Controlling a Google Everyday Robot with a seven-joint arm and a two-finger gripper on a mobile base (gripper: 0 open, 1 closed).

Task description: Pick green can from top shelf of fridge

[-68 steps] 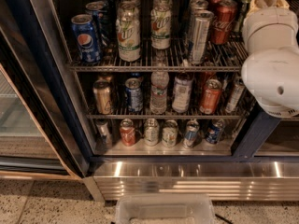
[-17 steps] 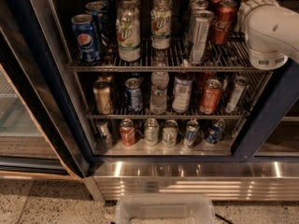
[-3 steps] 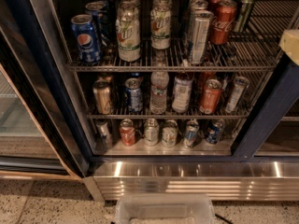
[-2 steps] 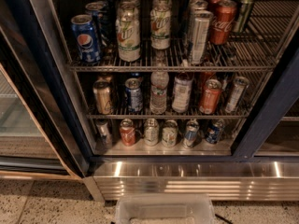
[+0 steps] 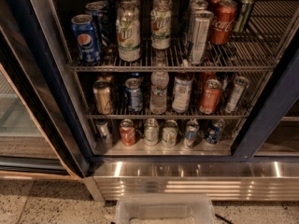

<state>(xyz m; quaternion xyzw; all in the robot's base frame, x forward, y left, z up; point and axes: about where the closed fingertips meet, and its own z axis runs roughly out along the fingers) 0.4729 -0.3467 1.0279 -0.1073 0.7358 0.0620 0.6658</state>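
Observation:
The green can stands upright at the back right of the top shelf, just right of a red Coca-Cola can. The wire rack to the right of it is bare. The fridge has a dark blue frame and its door stands open. My gripper and arm are out of view, so nothing touches the can.
A Pepsi can, pale 7UP-style cans and a tall silver can share the top shelf. Two lower racks hold more cans and bottles. The glass door hangs open at left. A clear plastic bin sits on the floor below the steel base panel.
The white arm that stood in front of the shelf's right side has drawn away to the right and left the picture. The green can stays in its place.

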